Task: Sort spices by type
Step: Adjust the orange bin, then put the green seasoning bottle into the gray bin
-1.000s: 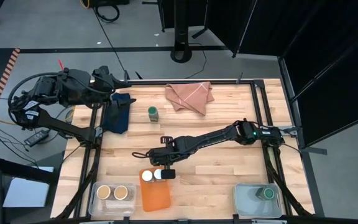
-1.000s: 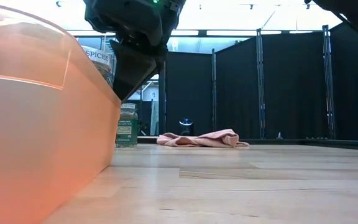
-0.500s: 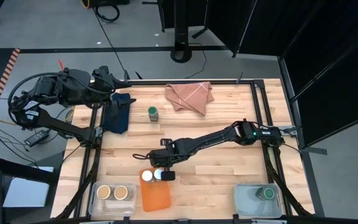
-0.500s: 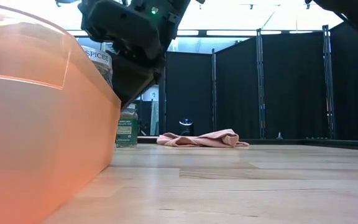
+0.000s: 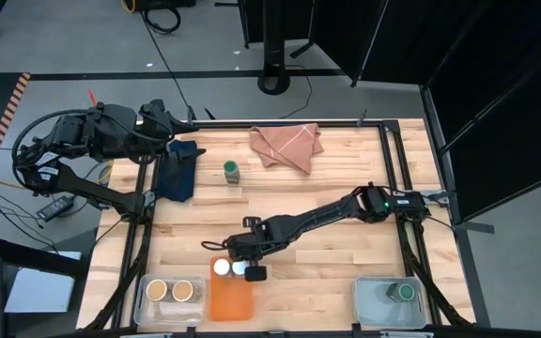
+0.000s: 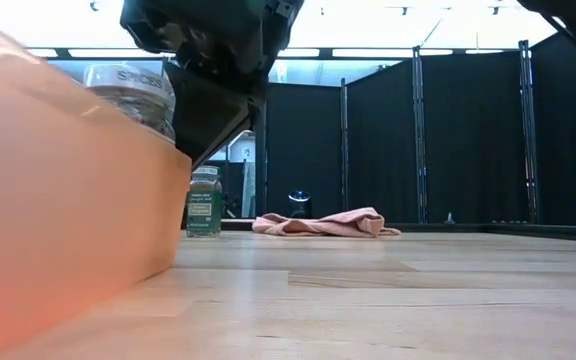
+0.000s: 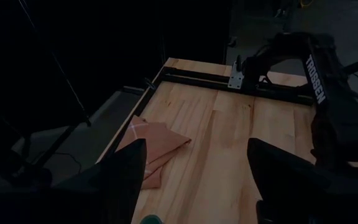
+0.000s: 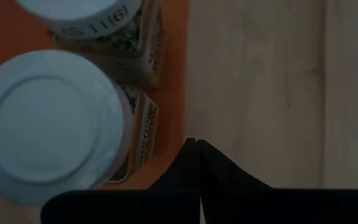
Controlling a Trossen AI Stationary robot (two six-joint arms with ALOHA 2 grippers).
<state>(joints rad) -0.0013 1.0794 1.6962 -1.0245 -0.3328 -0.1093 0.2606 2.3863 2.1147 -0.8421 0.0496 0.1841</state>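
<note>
Since a second ago the right gripper (image 5: 254,272) has slid nearer the orange bin (image 5: 233,299), jaws pressed together beside two white-lidded jars (image 5: 222,268) inside. Small, rigid, probably slick; pinch around the body below the lid.

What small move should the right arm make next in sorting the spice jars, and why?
Probably lift the right gripper clear of the orange bin, where both white-lidded jars already sit, so it can head for the green-lidded jar standing alone on the table. Its match lies in the clear bin at right. The left gripper waits by the dark blue cloth.
</note>
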